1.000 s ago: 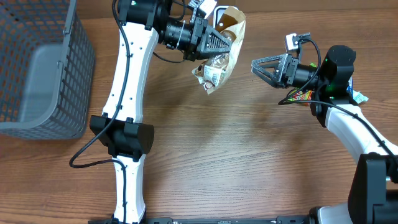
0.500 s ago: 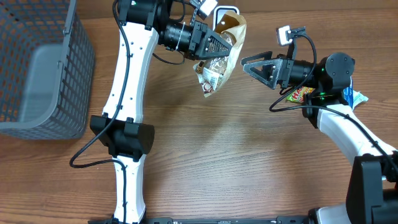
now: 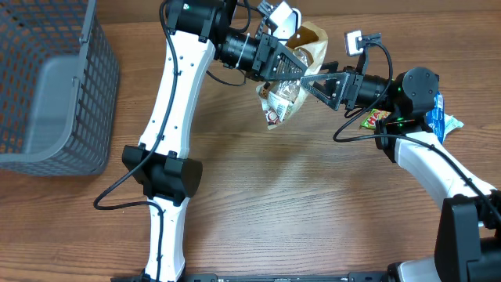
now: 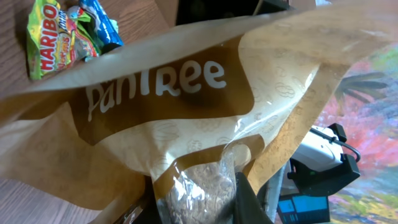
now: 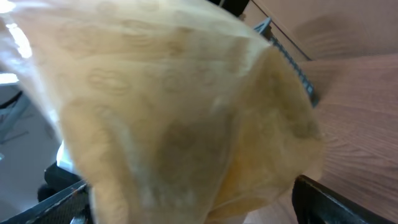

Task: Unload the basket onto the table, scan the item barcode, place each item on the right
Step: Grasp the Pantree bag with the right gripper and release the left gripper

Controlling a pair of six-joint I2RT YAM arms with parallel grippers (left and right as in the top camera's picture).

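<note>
Since a second ago the right gripper [image 3: 315,86] has moved slightly left, from close by to right beside the bag [image 3: 280,102], and the left arm has carried the bag a little to the right to meet it. Treat this as the approach to a handover or regrasp. The scan itself is not yet done, and you cannot pick out a scanner in any view. The left gripper [image 3: 291,69] is clamped shut on the bag and holds it in the air above the far centre of the table, with its lower end hanging free. The right gripper's jaws stand wide apart and hold nothing. The overhead view gives you the layout: both arms converging, the basket [image 3: 47,86] well apart at the far left, and the sweet packet [image 3: 376,119] lying under the right arm. It does not show whether the right jaws straddle the bag. Use the right wrist view for that: the bag [image 5: 174,124] fills the frame, with one finger [image 5: 342,199] in the lower right corner, though you cannot confirm contact. The left wrist view shows the printed face of the bag [image 4: 186,106] and its clear window of grain.
</note>
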